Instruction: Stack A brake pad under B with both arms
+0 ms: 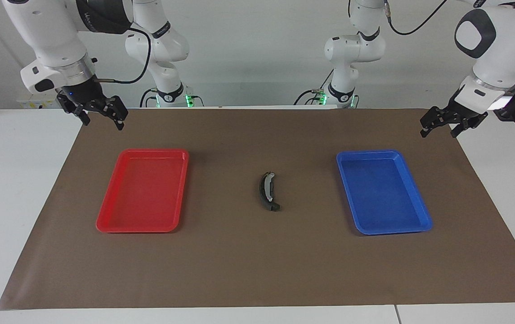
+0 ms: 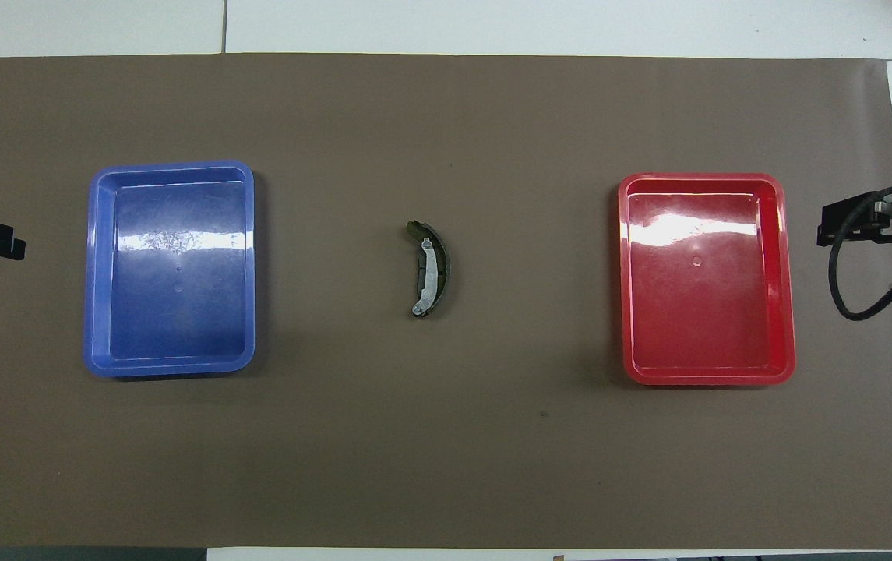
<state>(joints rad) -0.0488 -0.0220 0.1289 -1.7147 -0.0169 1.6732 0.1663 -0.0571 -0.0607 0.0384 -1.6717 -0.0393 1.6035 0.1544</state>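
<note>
While both claws hang spread and empty, left claw (image 1: 452, 124) and right claw (image 1: 94, 113), B (image 1: 268, 191) lies mid-worktop, covering A almost wholly.

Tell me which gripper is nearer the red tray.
Right. Right gripper hangs over the mat corner by the red tray; left gripper over the mat edge by the blue tray.

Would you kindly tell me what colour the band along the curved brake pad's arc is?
Silvery-grey, on the black curved brake pad; clearest in the overhead view.

B (image 1: 268, 191) midway between two trays (image 1: 143, 191)
</note>
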